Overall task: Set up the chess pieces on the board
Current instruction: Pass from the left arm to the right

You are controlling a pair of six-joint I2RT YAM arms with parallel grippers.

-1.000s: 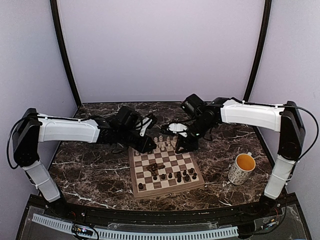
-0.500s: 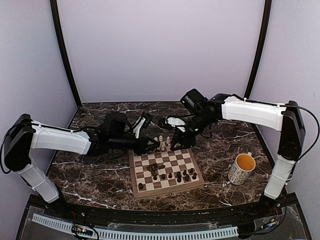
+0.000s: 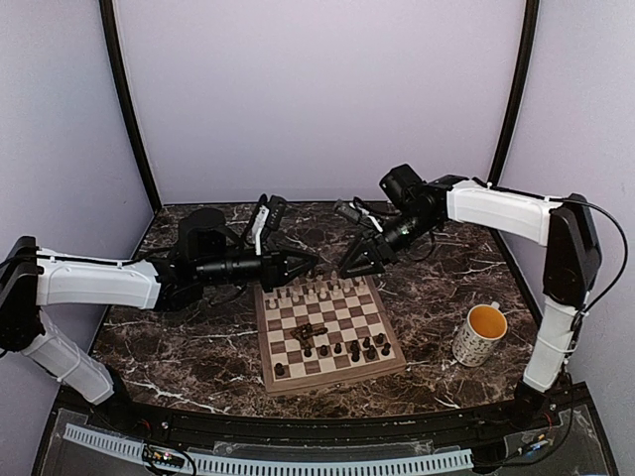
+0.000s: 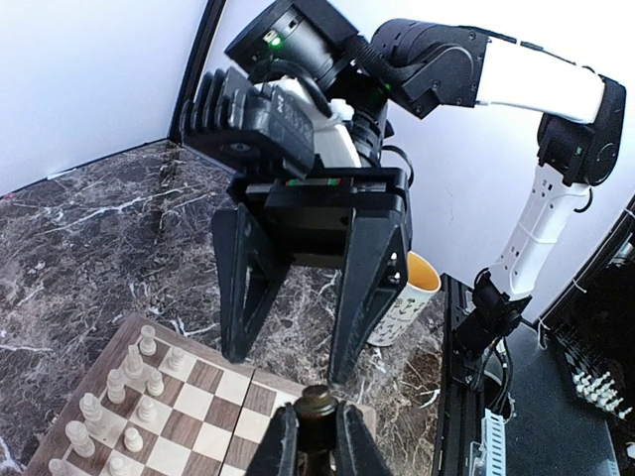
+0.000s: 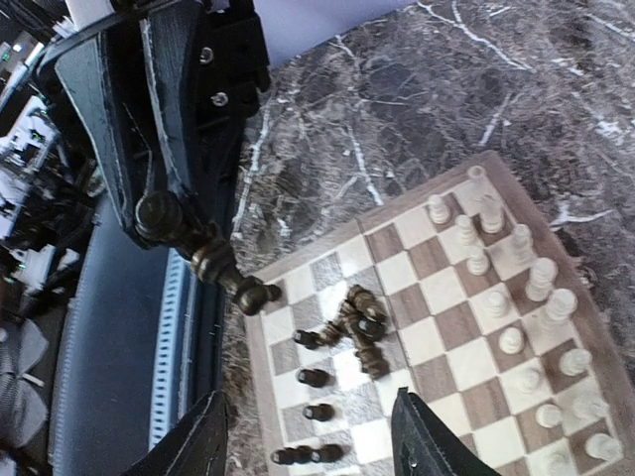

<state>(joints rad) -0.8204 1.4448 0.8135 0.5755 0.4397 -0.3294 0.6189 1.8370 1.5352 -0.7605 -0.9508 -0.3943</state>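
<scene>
My left hand (image 4: 317, 424) is clamped on a dark piece (image 5: 211, 260); right hand (image 5: 310, 421) apart, empty. Beneath them cream ranks (image 3: 317, 293) stand, dark heap (image 5: 355, 322) unsorted.

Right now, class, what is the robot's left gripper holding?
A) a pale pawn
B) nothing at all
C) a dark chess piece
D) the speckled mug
C: the left gripper is closed on a dark chess piece, which shows between its fingers in both wrist views. The mug stands well away from it.
</scene>
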